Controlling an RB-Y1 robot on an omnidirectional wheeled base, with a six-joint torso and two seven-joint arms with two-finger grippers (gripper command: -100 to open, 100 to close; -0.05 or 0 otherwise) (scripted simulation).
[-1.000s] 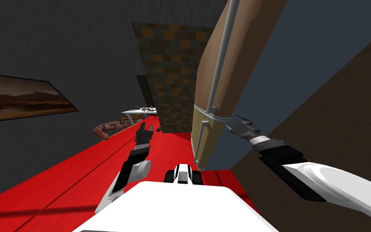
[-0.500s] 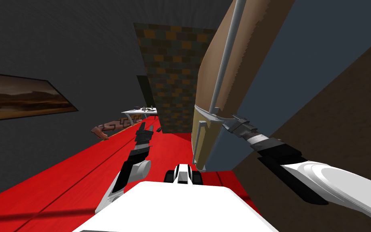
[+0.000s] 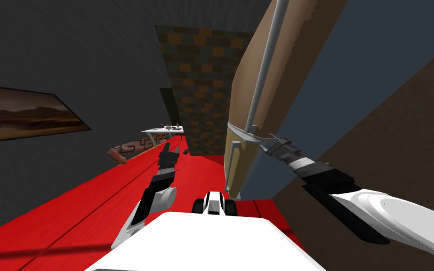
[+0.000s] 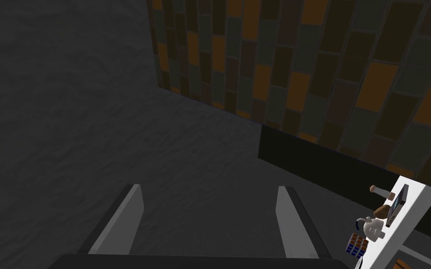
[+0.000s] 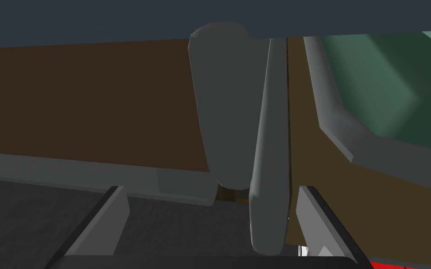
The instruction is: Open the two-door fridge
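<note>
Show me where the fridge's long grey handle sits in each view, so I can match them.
Head view: the grey handle runs up the tan fridge door, the right gripper beside its lower end.
Right wrist view: the handle stands between the right gripper's open fingers.
Left wrist view: faces the tiled wall instead.
Shared landmark: the right gripper; the tiled wall links head and left wrist views.

The grey handle and door edge crowd the gap between the right gripper's [image 5: 210, 189] spread fingers.
</note>
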